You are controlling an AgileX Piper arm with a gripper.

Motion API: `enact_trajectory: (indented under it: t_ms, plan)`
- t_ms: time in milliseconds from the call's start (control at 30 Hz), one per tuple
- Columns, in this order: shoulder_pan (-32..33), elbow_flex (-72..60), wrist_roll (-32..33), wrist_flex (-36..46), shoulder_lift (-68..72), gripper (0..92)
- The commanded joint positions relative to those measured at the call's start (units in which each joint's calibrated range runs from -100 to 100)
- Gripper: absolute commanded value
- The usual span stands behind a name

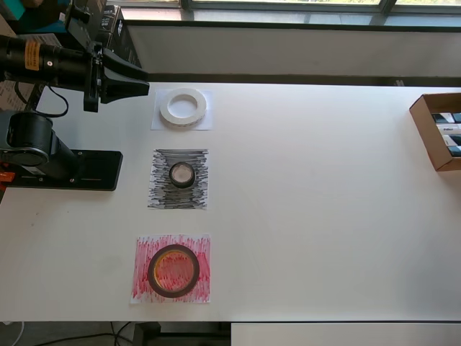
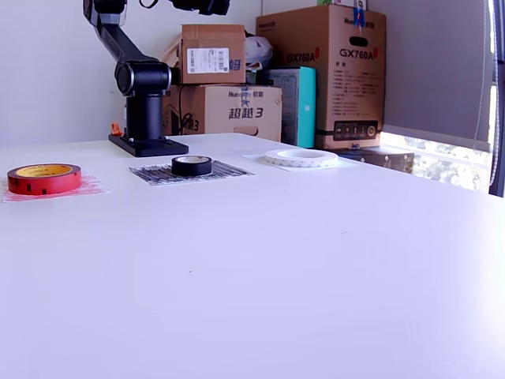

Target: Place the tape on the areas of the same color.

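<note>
White table [image 1: 324, 216] carried three sheets, each already bearing its matching roll: white tape [image 1: 183, 107], black tape [image 1: 181, 174], red tape [image 1: 173, 271]. I judged only retreating cleanly remained. The gripper [image 1: 137, 81] hovered empty, partly open.

Daylight is coming through a window [image 2: 442, 154] on the exterior view's right, brightening the white worktop [image 2: 316, 253]. Stacked cardboard boxes [image 2: 323, 71] are standing against a pale wall [image 2: 47, 79] behind it. In the overhead view, an open cardboard box [image 1: 438, 130] is sitting at the worktop's right edge.
</note>
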Motion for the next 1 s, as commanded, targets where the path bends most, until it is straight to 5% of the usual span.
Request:
enact_trajectory:
  t_ms: [0,133,467,967]
  plan:
    - [0.3,2.6,-1.9,0.0,-5.9,36.8]
    - [0.3,5.6,-3.9,-0.9,-10.7,36.8]
    - [0.8,16.0,-8.0,-23.1,-16.5,35.8]
    - [1.6,24.7,-14.6,-32.0,-24.6,4.6]
